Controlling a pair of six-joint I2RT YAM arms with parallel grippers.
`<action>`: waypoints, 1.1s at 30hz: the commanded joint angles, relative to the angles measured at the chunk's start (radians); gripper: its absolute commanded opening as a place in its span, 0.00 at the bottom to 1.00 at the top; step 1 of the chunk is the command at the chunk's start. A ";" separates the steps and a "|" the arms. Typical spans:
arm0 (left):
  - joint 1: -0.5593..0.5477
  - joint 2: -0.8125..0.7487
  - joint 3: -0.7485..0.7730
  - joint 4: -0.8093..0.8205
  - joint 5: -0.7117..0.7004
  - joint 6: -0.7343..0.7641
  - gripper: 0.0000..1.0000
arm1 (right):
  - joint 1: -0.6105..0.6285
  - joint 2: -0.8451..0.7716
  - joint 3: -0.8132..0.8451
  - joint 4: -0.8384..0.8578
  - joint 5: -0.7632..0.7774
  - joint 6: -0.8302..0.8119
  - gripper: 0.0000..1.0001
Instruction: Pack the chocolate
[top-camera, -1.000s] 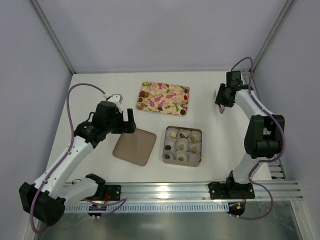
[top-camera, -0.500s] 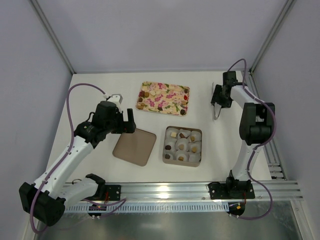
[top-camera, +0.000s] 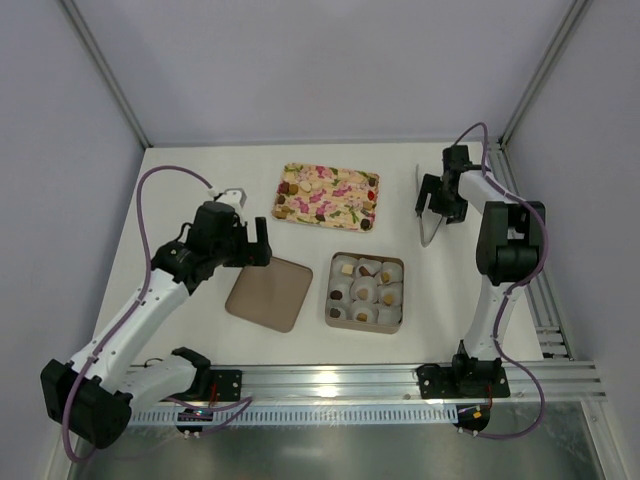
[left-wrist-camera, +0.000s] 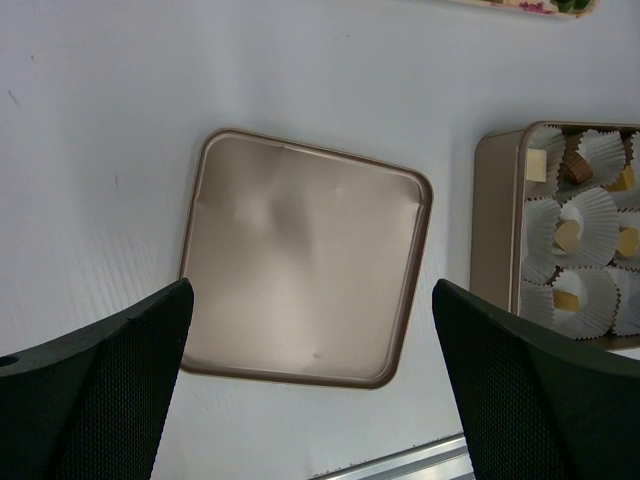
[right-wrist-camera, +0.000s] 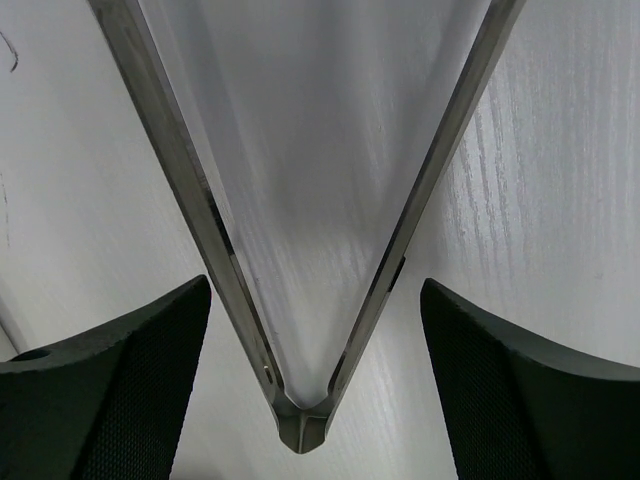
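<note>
The chocolate shows as small brown and tan pieces on the floral tray, mostly at its left end. More pieces sit in white paper cups inside the gold tin. My left gripper hangs open over the tin's flat lid, its fingers wide apart and empty. At the back right my right gripper stands open. Metal tongs lie on the table between its fingers, which stand apart from both arms of the tongs. The tongs' hinge points toward the front rail.
The lid lies left of the tin, near the front rail. The tongs rest to the right of the floral tray. Enclosure posts stand at both back corners.
My right gripper has opened and let go of the tongs, which now lie on the table. The right arm shifted slightly left. The left arm has not moved.
</note>
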 joint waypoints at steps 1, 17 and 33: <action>0.003 0.013 0.029 0.002 -0.028 -0.004 1.00 | -0.003 -0.002 0.035 -0.028 0.003 0.010 0.86; 0.041 0.295 0.130 -0.178 -0.185 -0.046 0.93 | 0.182 -0.483 -0.190 0.029 -0.051 0.082 0.88; 0.273 0.599 0.150 -0.083 0.122 0.051 0.66 | 0.494 -0.574 -0.305 0.156 -0.187 0.119 0.68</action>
